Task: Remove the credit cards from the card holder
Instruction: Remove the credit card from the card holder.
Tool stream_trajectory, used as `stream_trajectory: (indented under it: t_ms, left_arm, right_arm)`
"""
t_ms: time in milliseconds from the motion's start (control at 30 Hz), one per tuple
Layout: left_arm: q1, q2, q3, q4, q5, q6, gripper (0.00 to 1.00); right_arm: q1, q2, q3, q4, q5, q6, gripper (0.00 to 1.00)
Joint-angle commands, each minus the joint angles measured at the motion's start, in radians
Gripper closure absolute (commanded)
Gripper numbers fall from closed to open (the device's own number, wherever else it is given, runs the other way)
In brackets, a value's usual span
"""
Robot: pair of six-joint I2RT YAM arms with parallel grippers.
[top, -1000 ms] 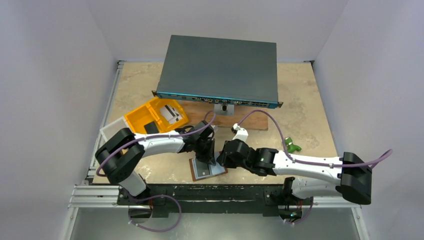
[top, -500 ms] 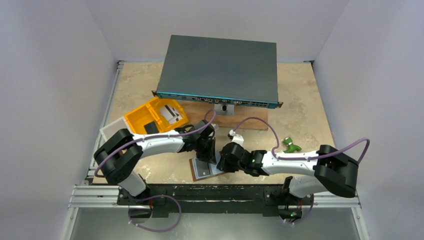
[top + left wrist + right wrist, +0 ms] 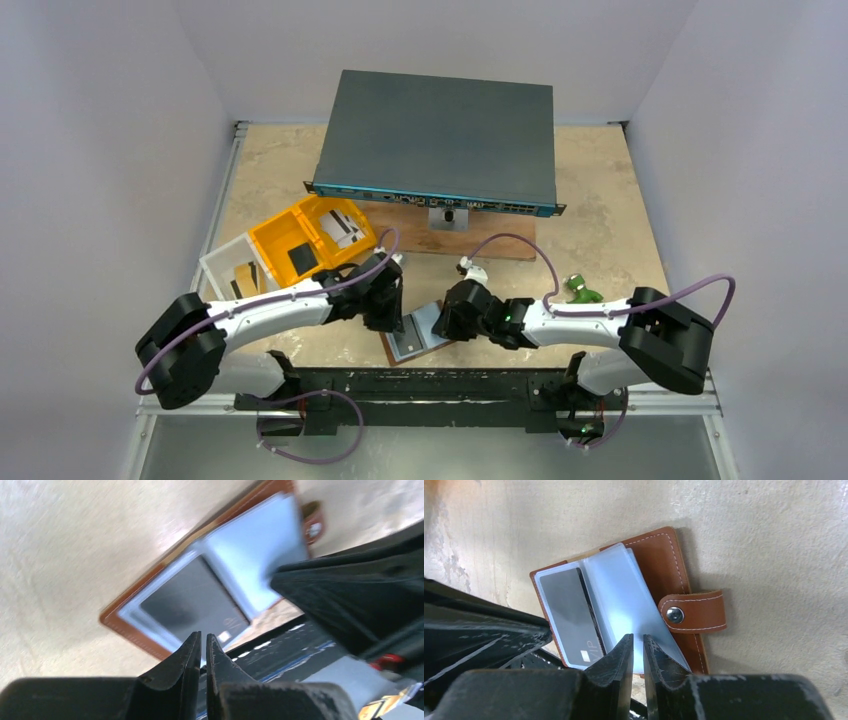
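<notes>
At the near edge of the table (image 3: 620,200), the brown card holder (image 3: 659,555) lies open and flat. The left gripper (image 3: 203,636) hangs above it, clenched on nothing. The right gripper (image 3: 637,639) is all but closed over the clear pockets (image 3: 624,590); whether it pinches a leaf cannot be told. A black card (image 3: 566,610) sits in the left pocket. A pull on plastic rather than card would likely drag the light holder over the edge, or the slick card could slip free.
</notes>
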Motion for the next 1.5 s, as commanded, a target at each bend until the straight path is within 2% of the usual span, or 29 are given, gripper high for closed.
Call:
stream_trajectory:
  t_ms: [0, 333, 567, 800, 1067, 1300, 1467]
  left_arm:
    - [-0.004, -0.028, -0.060, -0.036, -0.055, -0.013, 0.92]
    - [-0.003, 0.016, -0.072, 0.030, -0.059, -0.025, 0.93]
    - [0.001, 0.080, -0.052, 0.042, -0.060, -0.011, 0.94]
    - [0.031, 0.150, -0.018, 0.054, -0.045, 0.028, 0.96]
    - [0.041, 0.217, 0.013, 0.054, -0.032, 0.054, 0.99]
    - [0.065, 0.235, 0.021, 0.044, -0.031, 0.066, 1.00]
    - [0.093, 0.241, 0.031, 0.023, -0.036, 0.089, 1.00]
  right_arm:
    - [0.001, 0.001, 0.048, 0.042, -0.013, -0.050, 0.85]
    - [0.015, 0.093, 0.089, 0.114, -0.092, -0.082, 0.77]
    - [0.018, 0.132, 0.075, 0.140, -0.106, -0.060, 0.75]
    - [0.018, 0.144, 0.011, 0.255, -0.186, -0.011, 0.75]
    - [-0.006, 0.109, -0.060, 0.340, -0.211, 0.027, 0.75]
    - [-0.051, 0.094, -0.161, 0.512, -0.279, 0.072, 0.90]
    - [-0.059, 0.079, -0.191, 0.545, -0.277, 0.087, 0.99]
